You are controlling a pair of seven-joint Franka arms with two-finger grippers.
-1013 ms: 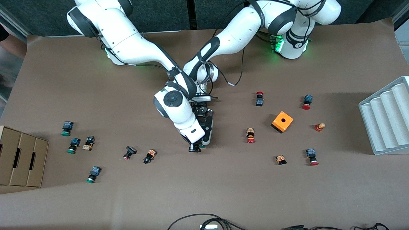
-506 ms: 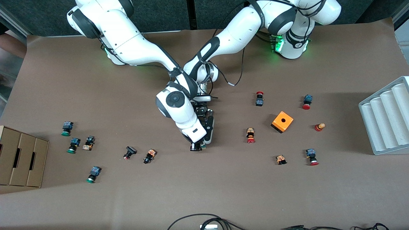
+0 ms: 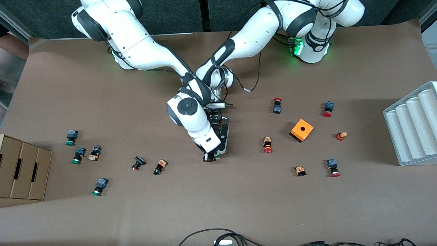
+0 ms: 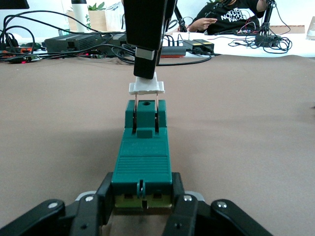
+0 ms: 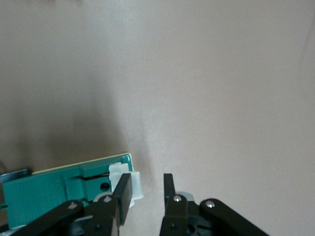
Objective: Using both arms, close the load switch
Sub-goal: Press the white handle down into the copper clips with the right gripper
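The load switch [image 4: 142, 157], a narrow dark-green block, lies on the brown table near its middle. My left gripper [image 4: 142, 196] is shut on one end of it, with a finger on each side. At the switch's other end the white lever [image 4: 146, 88] stands raised on two thin metal legs. One finger [image 4: 146, 64] of my right gripper rests on top of it. My right gripper [image 5: 147, 189] has a narrow gap between its fingers with nothing in it. The lever [image 5: 139, 186] sits against the outside of one finger. In the front view both grippers [image 3: 209, 158] [image 3: 220, 153] meet over the switch [image 3: 217, 157], which is mostly hidden.
Small red- and green-capped push-buttons lie scattered toward both ends of the table. An orange cube [image 3: 301, 130] sits toward the left arm's end, with a white ribbed tray [image 3: 413, 126] at that edge. A cardboard box [image 3: 24, 171] stands at the right arm's end.
The right arm's hand shifted slightly over the switch during the first half second. Since then it has held still, and the left arm has not moved.
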